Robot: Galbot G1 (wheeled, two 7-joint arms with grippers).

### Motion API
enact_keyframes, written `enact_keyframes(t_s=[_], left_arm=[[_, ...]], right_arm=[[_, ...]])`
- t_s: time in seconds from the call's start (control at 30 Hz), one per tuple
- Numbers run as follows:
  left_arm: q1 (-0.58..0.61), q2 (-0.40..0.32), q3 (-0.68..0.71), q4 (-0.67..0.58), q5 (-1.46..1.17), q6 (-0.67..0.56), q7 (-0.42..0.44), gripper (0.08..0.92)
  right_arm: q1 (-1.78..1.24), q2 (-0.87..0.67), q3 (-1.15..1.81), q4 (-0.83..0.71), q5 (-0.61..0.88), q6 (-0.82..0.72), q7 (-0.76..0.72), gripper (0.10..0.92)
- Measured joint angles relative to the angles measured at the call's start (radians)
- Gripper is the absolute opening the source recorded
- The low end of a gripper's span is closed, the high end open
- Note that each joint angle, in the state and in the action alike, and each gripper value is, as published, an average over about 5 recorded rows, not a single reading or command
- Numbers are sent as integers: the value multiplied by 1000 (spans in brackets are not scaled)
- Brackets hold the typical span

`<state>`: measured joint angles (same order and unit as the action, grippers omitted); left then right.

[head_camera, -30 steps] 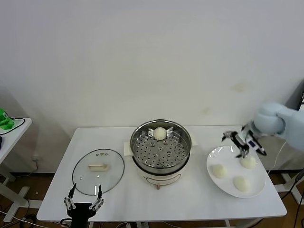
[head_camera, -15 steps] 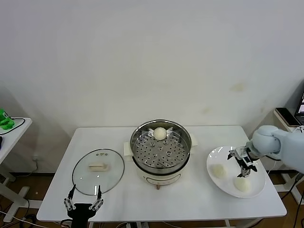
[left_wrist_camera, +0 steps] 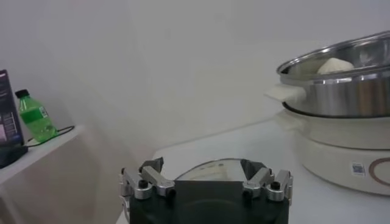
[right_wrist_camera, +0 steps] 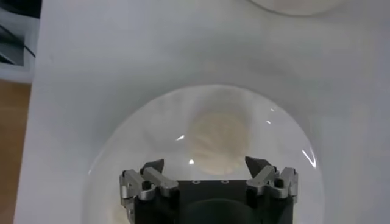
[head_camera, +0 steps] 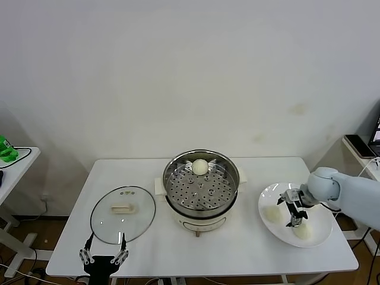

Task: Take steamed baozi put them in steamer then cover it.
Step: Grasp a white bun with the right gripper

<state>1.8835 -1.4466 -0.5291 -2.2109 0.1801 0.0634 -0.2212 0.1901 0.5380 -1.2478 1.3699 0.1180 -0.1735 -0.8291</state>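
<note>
The right gripper (head_camera: 294, 209), fingers spread, hovers over a round cream-white dough bun (right_wrist_camera: 219, 142) on the flat white plate (head_camera: 268, 230); the left gripper (head_camera: 104, 252), also spread, waits beside the clear glass lid (head_camera: 123, 214).

Bare-walled lab, white folding table (head_camera: 142, 172)

We see one white bun (head_camera: 200, 167) in the shiny open steamer (head_camera: 201, 189) | buns (head_camera: 272, 214) on plate | glass lid (head_camera: 123, 206) flat on table

The right arm (head_camera: 347, 193) is smooth pale grey-blue with a rounded wrist. Both grippers, right gripper (head_camera: 295, 209) and left gripper (head_camera: 104, 255), have black bodies and silver, screw-studded fingers.
</note>
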Motion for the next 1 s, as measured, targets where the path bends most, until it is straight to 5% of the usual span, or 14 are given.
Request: enact_keyframes(t_s=[0.33, 0.8, 1.0], left_arm=[[-2, -5, 2, 3, 3, 0, 0, 823], [-6, -8, 3, 3, 2, 0, 0, 823], [-6, -8, 5, 3, 2, 1, 0, 823]], right_arm=[[-36, 32, 43, -36, -2, -5, 16, 801], [-61, 28, 64, -43, -9, -14, -8, 520], [-53, 15, 64, -31, -3, -16, -15, 459]])
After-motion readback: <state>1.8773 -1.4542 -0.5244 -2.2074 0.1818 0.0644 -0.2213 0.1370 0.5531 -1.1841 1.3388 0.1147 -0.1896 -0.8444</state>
